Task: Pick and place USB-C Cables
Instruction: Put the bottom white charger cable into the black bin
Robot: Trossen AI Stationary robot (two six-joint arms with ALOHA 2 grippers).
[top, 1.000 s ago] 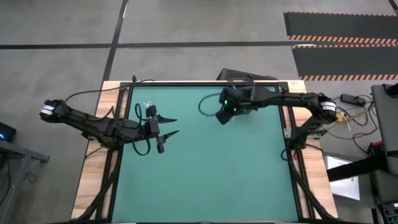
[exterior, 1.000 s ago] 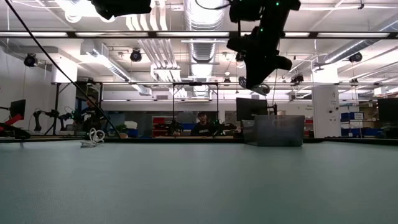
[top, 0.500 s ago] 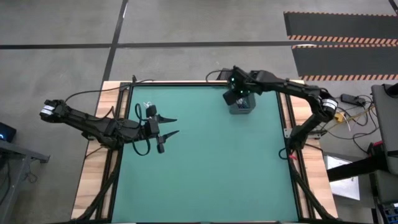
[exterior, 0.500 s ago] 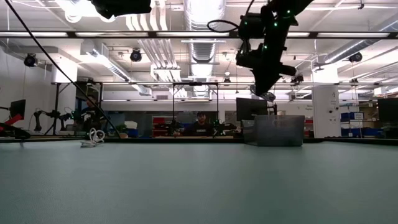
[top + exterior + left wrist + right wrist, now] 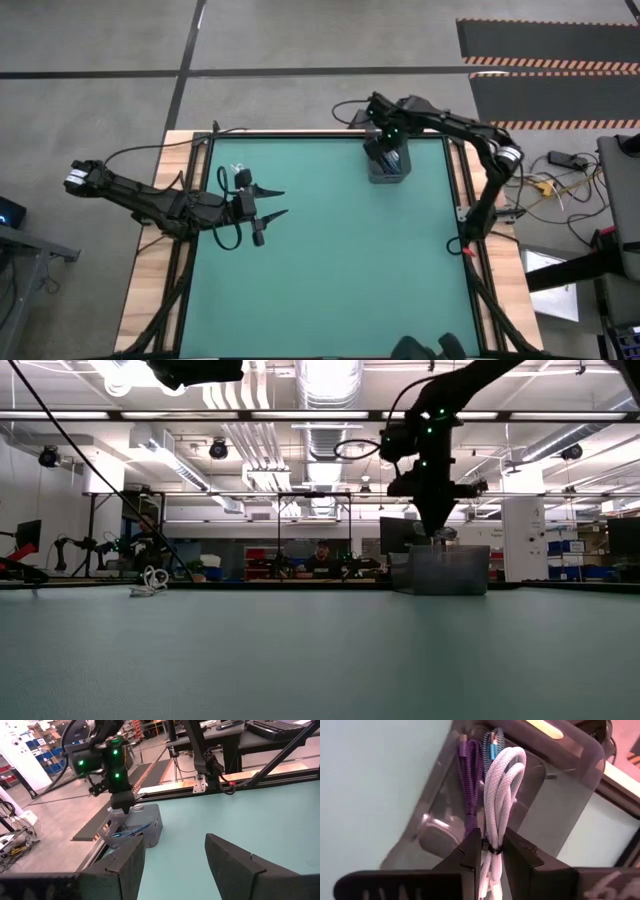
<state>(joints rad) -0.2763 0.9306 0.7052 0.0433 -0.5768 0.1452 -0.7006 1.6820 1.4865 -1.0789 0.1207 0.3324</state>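
My right gripper (image 5: 491, 852) is shut on a light grey braided cable bundle (image 5: 502, 775) right over a clear grey bin (image 5: 560, 820) at the table's far right (image 5: 388, 172). In the low view it (image 5: 437, 532) stands at the bin's top rim (image 5: 440, 550). A purple-black cable (image 5: 467, 785) and a teal-blue cable (image 5: 487, 750) lie in the bin. A white cable (image 5: 240, 172) lies on the green mat at the far left and also shows in the low view (image 5: 150, 580). My left gripper (image 5: 280, 202) is open and empty next to it. My right gripper pinches the light grey bundle between its two fingers (image 5: 470, 855) at a dark tie around its strands (image 5: 492, 849). The fingers point down from above, along the bundle. The bundle's looped end (image 5: 512, 757) hangs below the fingers into the bin's opening.
The bin stands near the mat's far right corner (image 5: 150, 822). Wooden table edges and dark frame rails (image 5: 470, 215) run along both sides. The wide green mat (image 5: 350, 270) lies between the arms and toward the near edge.
My right gripper has carried the light grey cable toward the table's far right edge, from over the open mat to over the bin, and has come down to the bin's rim. It has stayed shut. My left gripper has kept still.
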